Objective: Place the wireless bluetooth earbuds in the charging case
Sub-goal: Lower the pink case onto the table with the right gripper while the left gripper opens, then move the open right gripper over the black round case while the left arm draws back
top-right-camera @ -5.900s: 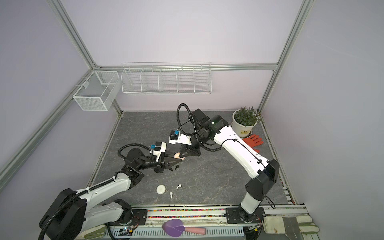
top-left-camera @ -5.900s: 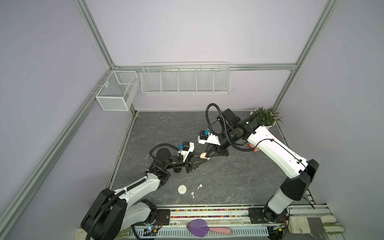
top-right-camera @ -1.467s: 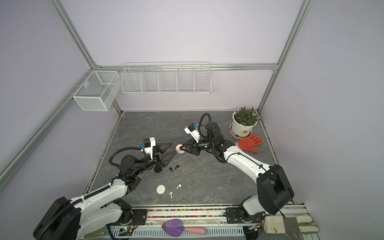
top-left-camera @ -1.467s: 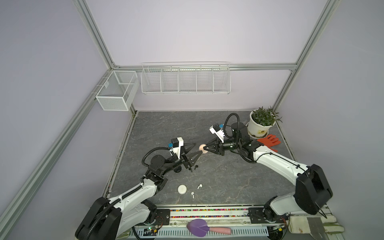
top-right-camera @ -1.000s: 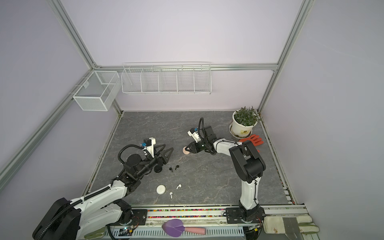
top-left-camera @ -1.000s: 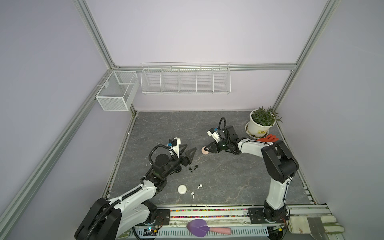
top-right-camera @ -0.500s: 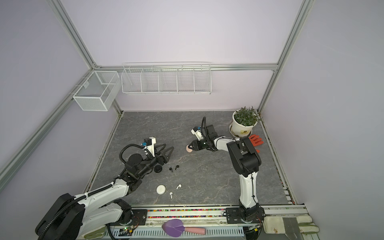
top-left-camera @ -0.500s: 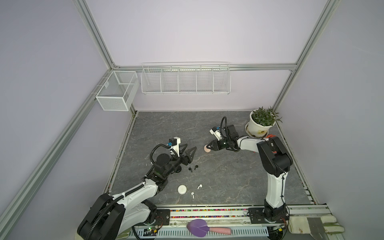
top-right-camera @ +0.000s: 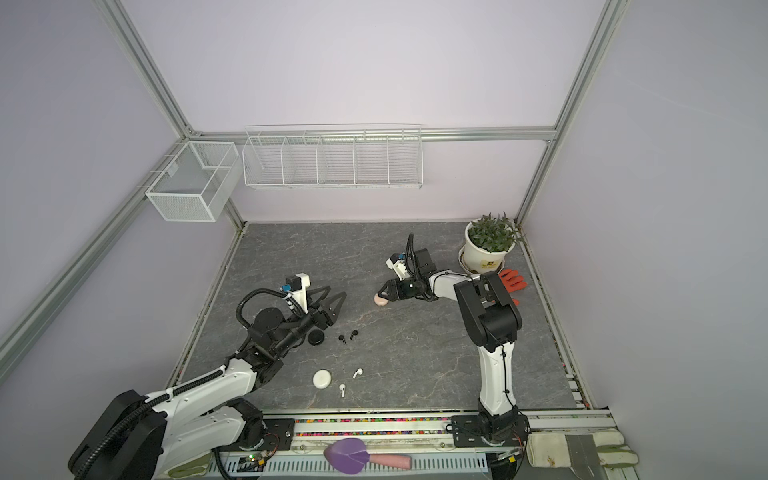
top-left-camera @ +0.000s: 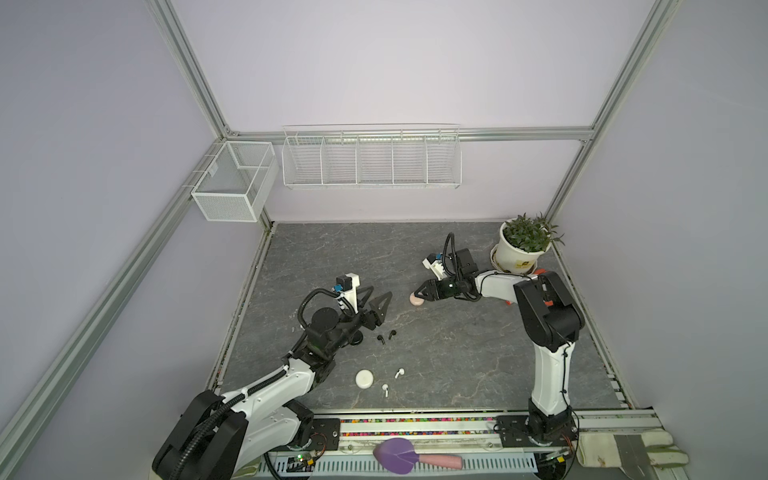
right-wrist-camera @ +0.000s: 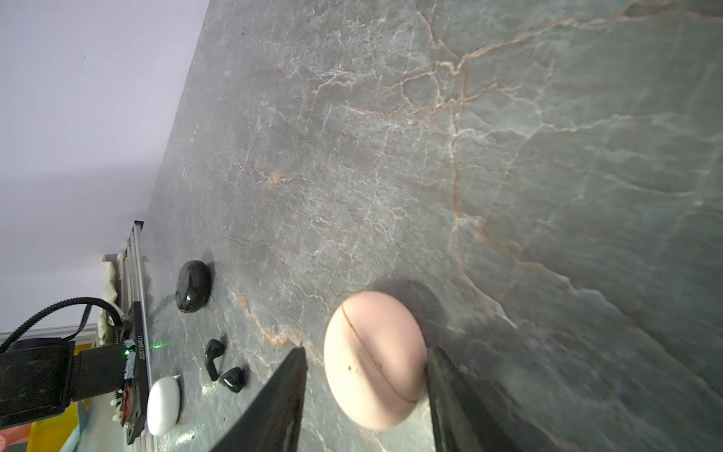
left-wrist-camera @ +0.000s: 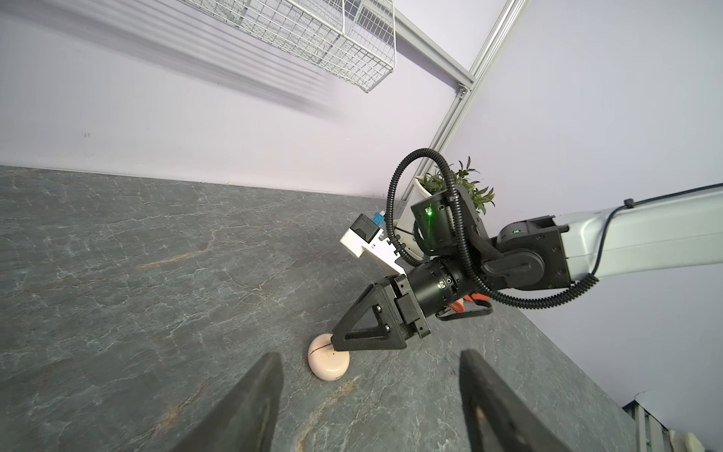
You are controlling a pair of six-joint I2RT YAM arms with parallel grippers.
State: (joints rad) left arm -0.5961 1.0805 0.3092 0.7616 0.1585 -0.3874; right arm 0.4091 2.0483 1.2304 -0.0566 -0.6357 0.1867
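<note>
Nearest the front edge of the grey marbled table [top-left-camera: 457, 361], two white earbuds [top-left-camera: 399, 372] lie loose just right of a closed white case [top-left-camera: 365, 379]. Farther in, two black earbuds [top-left-camera: 392, 333] lie beside a black case [right-wrist-camera: 193, 285]. Near them the left gripper [left-wrist-camera: 369, 354] is held off the table, its fingers spread wide with nothing between them. Beyond, toward the right, the right gripper [right-wrist-camera: 365, 352] flanks a closed pale pink case [left-wrist-camera: 328, 362] resting on the table, jaws parted, a gap showing on one side. A potted plant [top-left-camera: 524, 245] stands in the far right corner.
</note>
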